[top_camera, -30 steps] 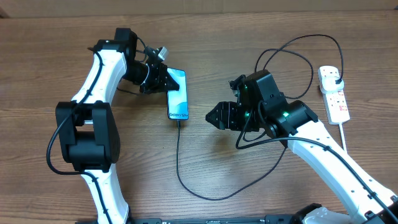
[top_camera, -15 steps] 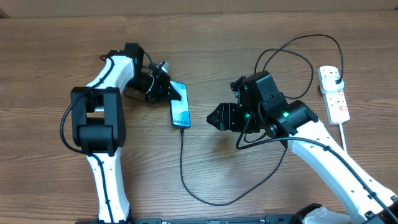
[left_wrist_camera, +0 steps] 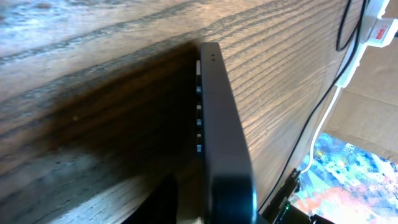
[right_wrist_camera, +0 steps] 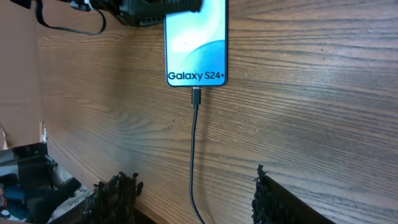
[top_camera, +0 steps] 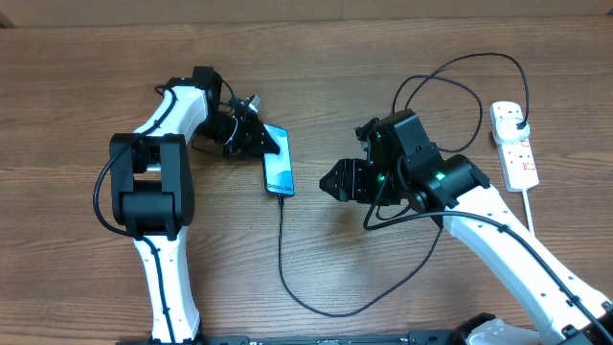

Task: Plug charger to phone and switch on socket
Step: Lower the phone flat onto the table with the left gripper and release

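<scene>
Grained wooden table under slim glossy phone; right gripper wide apart, left gripper unclear.

You're looking along the phone edge-on, its slim dark side resting on the wooden table, with heavy shadow pooled to its left. At the top right you can see the white socket with a red switch, its white lead, and a thin black line, probably the charger.
</scene>
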